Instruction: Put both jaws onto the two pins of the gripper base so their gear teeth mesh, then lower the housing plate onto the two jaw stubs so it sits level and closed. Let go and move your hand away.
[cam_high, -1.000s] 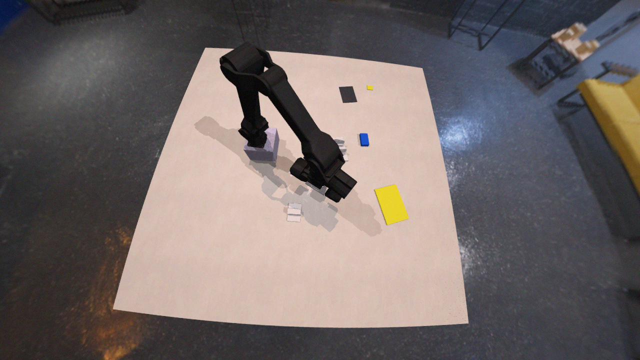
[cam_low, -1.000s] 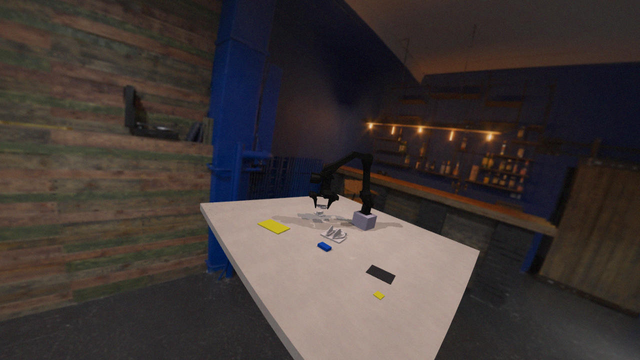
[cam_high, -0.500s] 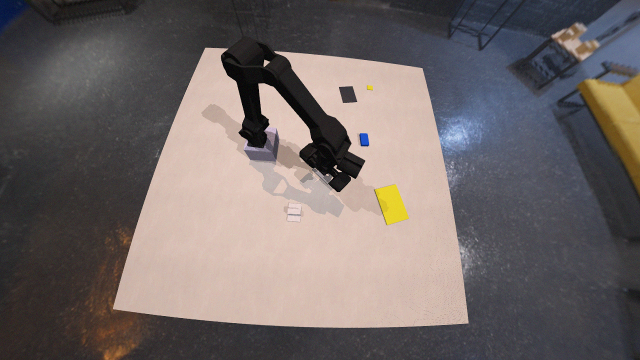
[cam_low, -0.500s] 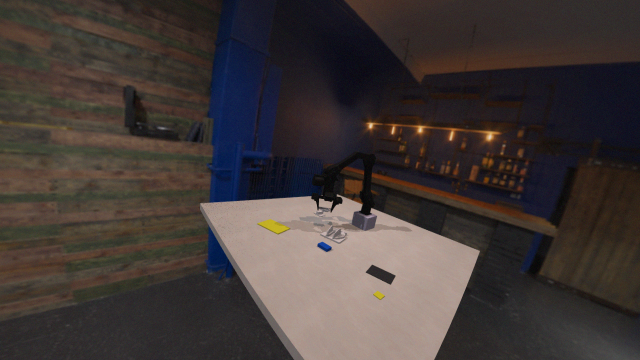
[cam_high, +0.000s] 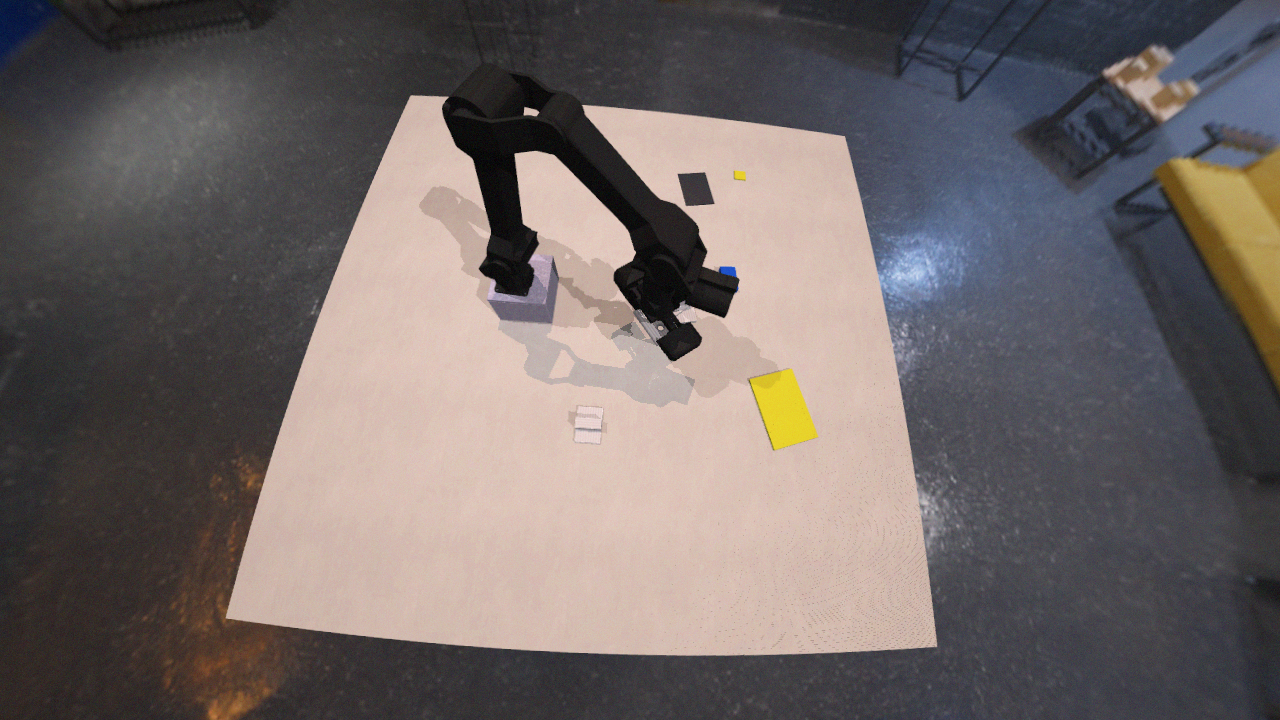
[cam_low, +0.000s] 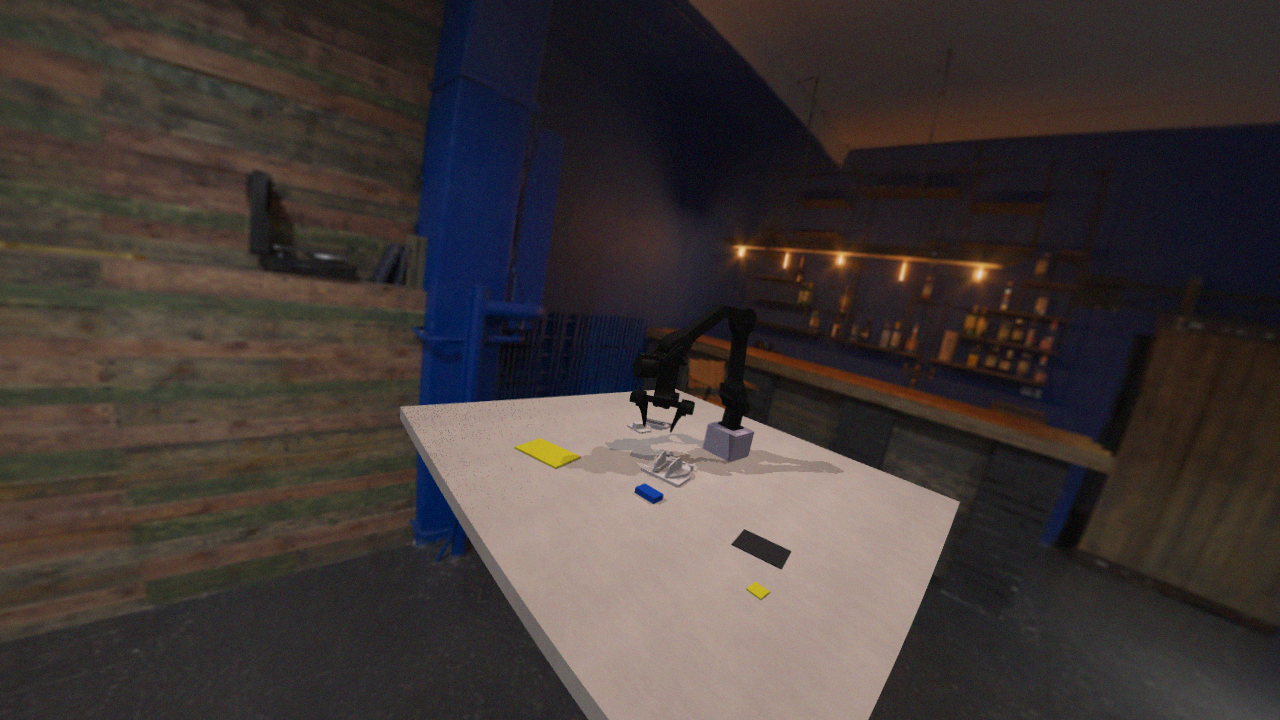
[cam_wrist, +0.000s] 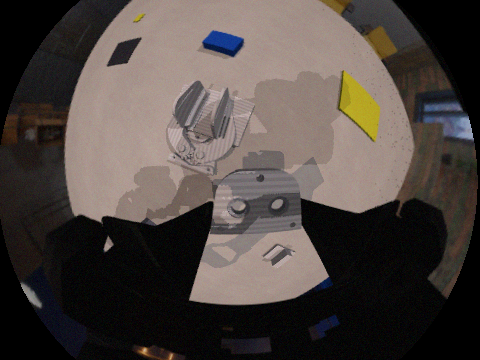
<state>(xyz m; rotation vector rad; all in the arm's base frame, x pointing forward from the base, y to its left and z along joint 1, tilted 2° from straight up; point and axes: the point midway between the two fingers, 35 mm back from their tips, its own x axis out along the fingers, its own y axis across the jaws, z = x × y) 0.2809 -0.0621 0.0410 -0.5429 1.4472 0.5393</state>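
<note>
The grey housing plate (cam_high: 647, 325) (cam_wrist: 257, 187) with two round holes is held flat above the table, between the fingertips of my gripper (cam_low: 658, 428) (cam_wrist: 254, 204). My gripper is shut on its two side edges. The white gripper base (cam_low: 683, 480) (cam_wrist: 174, 134) rests on the table, ahead of the held plate in the wrist view. One jaw (cam_wrist: 189, 106) and the other jaw (cam_wrist: 221, 114) lie over it with their long fingers side by side. Small round gear parts show at their near end; whether the teeth mesh cannot be told. The arm mostly hides the base in the top view.
A small white stand (cam_high: 588, 423) (cam_wrist: 279, 255) is on the table. A blue block (cam_low: 648, 493) (cam_wrist: 223, 43) lies beyond the base. A yellow sheet (cam_high: 783, 409) (cam_wrist: 360, 106), a dark rectangle (cam_high: 695, 188) and a small yellow square (cam_high: 739, 175) lie farther off. The arm stands on a lilac block (cam_low: 728, 441).
</note>
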